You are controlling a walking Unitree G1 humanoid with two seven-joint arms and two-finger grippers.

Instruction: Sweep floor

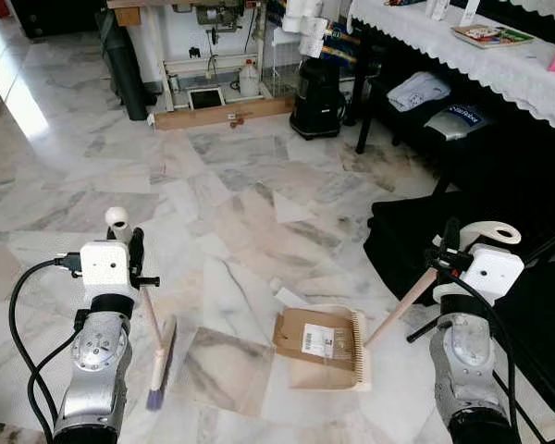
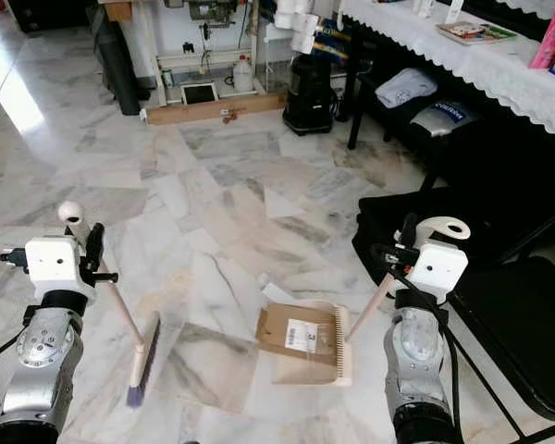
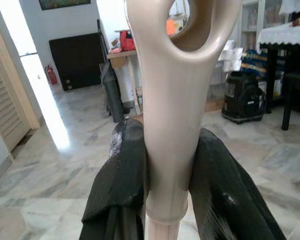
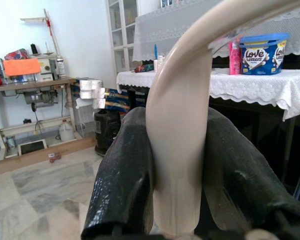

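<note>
On the marble floor (image 1: 240,176) before us, our left gripper (image 3: 165,170) clamps the broom (image 1: 157,356) handle and our right gripper (image 4: 177,165) the dustpan (image 1: 347,356) handle. A cardboard piece (image 1: 314,338) already lies in the pan; a paper scrap (image 1: 289,297) remains beside it. Finer dust is hard to make out.

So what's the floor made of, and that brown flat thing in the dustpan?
The floor looks like polished marble or marble-look tile: pale, glossy, with grey and tan veins. The brown flat piece lying in the beige dustpan looks like cardboard: matte, with a white printed label. The dustpan itself seems smooth plastic.
</note>
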